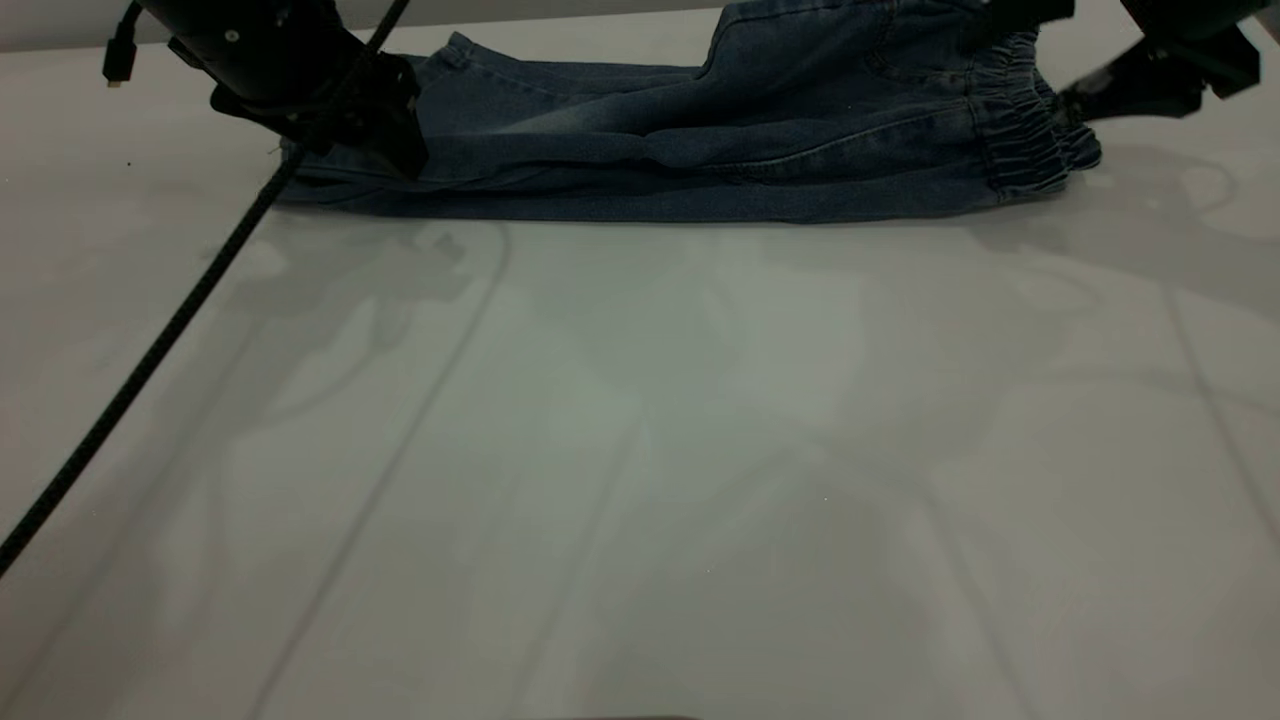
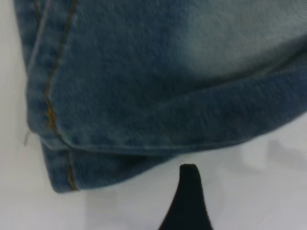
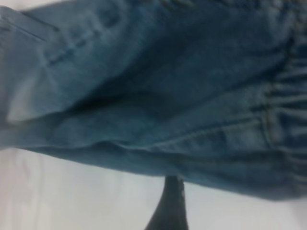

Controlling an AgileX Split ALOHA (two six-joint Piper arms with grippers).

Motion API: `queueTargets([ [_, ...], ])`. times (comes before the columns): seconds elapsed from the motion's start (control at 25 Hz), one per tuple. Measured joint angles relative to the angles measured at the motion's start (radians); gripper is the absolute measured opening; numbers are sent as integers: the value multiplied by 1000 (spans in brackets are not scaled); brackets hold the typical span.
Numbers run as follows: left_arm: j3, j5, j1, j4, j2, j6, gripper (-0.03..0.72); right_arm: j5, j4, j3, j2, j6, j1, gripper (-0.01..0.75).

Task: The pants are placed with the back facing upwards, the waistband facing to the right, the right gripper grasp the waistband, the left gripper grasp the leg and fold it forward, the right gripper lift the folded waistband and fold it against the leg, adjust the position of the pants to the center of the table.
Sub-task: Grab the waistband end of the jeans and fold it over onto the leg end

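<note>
Blue denim pants lie folded lengthwise along the far side of the white table. The elastic waistband is at the right and the leg ends at the left. My left gripper hangs low over the leg hem, open. One black finger shows just off the cloth's edge. My right gripper sits beside the waistband, open. Its one visible finger reaches the denim's near edge with nothing clamped.
A black braided cable runs diagonally from the left arm down to the table's front left. The wide near half of the table holds only reflections and faint seam lines.
</note>
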State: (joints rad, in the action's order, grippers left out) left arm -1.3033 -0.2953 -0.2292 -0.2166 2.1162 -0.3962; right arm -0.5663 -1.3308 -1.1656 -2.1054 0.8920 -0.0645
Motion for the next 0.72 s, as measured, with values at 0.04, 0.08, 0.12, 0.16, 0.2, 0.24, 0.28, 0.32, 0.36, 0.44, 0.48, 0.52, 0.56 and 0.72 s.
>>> queueTargets([
  [0.04,-2,-5,0,0,0,8,561,7,16,0,-3,-14,0,593],
  [0.08,-4,-7,0,0,0,11,561,16,22,0,-11,-25,0,593],
  [0.12,-4,-8,-1,0,0,14,561,21,24,-2,-23,-31,-1,593],
  [0.16,-4,-11,-1,0,0,15,561,23,24,-2,-35,-33,-2,593],
  [0.2,-4,-11,-1,0,0,15,561,27,22,-3,-52,-35,-2,593],
  [0.24,-4,-11,-1,0,0,16,561,31,18,-4,-70,-36,-2,593],
  [0.28,-4,-11,-1,0,0,16,561,36,11,-5,-86,-36,-2,593],
  [0.32,-4,-11,-1,0,0,16,561,43,1,-5,-104,-36,-2,593],
  [0.36,-4,-12,-1,0,0,17,561,50,-8,-5,-121,-34,-2,593],
  [0.44,-4,-12,-1,0,0,17,561,57,-34,-8,-144,-20,-3,591],
  [0.48,-4,-12,-1,0,0,17,561,59,-50,-9,-146,-9,-3,590],
  [0.52,-4,-12,-1,0,0,17,561,63,-66,-9,-148,3,-3,589],
  [0.56,-4,-12,-1,0,0,17,561,67,-76,-9,-148,20,-3,589],
  [0.72,-4,-12,-1,0,0,17,561,84,-176,-9,-152,136,-3,589],
])
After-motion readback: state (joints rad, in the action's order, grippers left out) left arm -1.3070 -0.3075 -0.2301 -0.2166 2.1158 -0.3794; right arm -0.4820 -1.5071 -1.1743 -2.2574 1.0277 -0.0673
